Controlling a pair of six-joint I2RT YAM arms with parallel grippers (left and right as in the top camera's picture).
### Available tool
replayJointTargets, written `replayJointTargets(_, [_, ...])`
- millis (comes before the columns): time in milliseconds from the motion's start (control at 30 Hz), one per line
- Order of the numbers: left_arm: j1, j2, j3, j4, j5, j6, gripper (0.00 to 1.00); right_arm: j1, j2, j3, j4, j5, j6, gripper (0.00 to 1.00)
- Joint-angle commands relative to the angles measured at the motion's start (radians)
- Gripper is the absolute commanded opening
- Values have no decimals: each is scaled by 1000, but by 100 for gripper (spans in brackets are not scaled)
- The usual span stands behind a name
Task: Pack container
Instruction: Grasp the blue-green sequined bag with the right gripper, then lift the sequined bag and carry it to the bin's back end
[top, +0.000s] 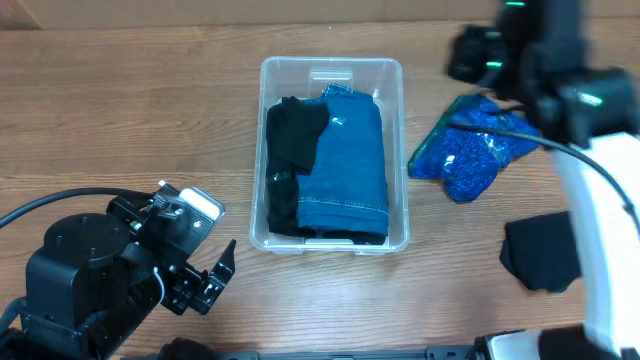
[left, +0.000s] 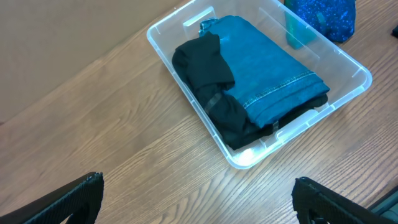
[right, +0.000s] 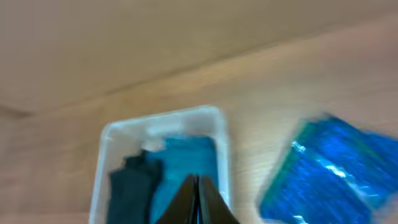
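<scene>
The container (top: 334, 66), a clear bin with rounded corners, sat near the middle of the wooden worktop (top: 130, 120). A pale rectangular patch (top: 331, 74) showed at its far end; whether it carried any writing could not be told. No brand or lettering was readable in any view, and the right wrist view was blurred.

Inside the bin lay two folded garments side by side. A black garment (top: 285, 170) ran along the left wall, and a blue denim piece (top: 348, 160) with a stitched hem filled the rest, partly overlapping it.

To the right of the bin, just beside its wall, a crumpled sparkly blue cloth (top: 475, 150) rested on the worktop. A folded black cloth (top: 540, 252) lay farther toward the near right edge, well apart from the bin. The right arm and a dark cable crossed above the sparkly cloth and hid part of it.

The left claw (left: 198, 186) hung near the front left of the bin with its fingers spread wide and nothing between them. The right claw (right: 198, 194) was above the far right of the worktop, fingers pressed together to a point, holding nothing.
</scene>
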Motion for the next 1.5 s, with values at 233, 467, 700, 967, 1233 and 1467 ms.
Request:
replayJointTargets(233, [6,0,-2,3,-7,-14,100,-502,7,-291,-89,-110,-74,68])
replayJointTargets(467, [6,0,-2,3,-7,-15,100,-575,7,-730,243,-315,-86,100])
replayJointTargets(700, [6,0,-2,3,-7,-15,100,-606,42,-956,536,-415,-56,100])
replayJointTargets(967, [6,0,-2,3,-7,-14,100,-571,245,-958,762,-538,55,100])
replayJointTargets(1233, [6,0,-2,3,-7,-14,100,-416,367,-958,997,-457,211,10])
replayJointTargets(1467, [6,0,-2,3,-7,-14,100,-475,273,-708,837,-624,193,4])
